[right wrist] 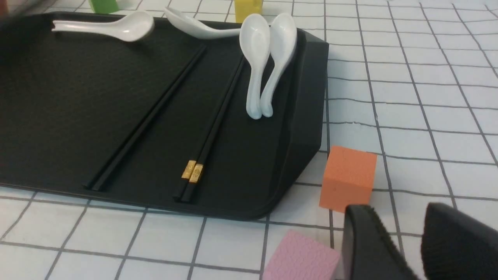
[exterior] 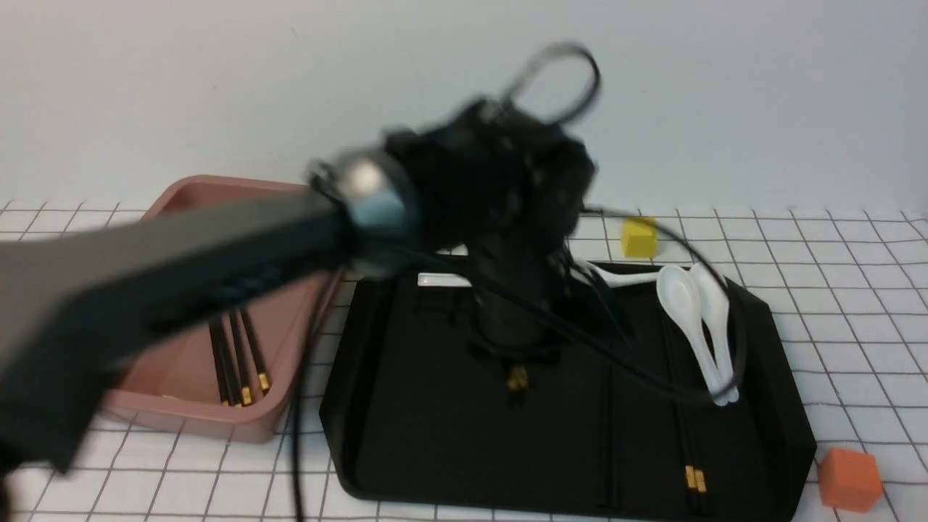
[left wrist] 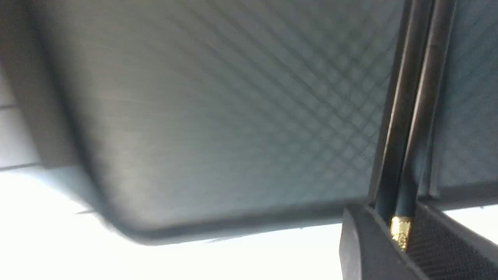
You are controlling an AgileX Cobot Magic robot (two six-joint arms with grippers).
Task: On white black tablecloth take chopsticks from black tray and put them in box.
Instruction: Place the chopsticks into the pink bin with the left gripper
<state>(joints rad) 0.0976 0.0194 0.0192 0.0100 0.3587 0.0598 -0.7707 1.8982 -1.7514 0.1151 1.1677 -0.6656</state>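
Observation:
My left gripper point(exterior: 516, 360) hangs blurred over the middle of the black tray point(exterior: 435, 449). In the left wrist view it point(left wrist: 389, 212) is shut on a pair of black chopsticks point(left wrist: 406, 116) just at their gold band, above the tray floor point(left wrist: 218, 116). Two more pairs lie on the tray point(right wrist: 58, 97): one with gold bands point(right wrist: 212, 128), one beside it point(right wrist: 148, 120). The pink-brown box point(exterior: 188, 384) stands left of the tray with several chopsticks point(exterior: 239, 355) in it. My right gripper point(right wrist: 398, 212) is open and empty over the tablecloth point(right wrist: 428, 97), beside the tray's near right corner.
White spoons point(exterior: 699, 319) lie at the tray's far right, others at its far edge point(right wrist: 116, 27). An orange cube point(right wrist: 348, 177) and a pink cube point(right wrist: 301, 256) sit close to my right gripper. A yellow cube point(exterior: 639, 237) stands behind the tray.

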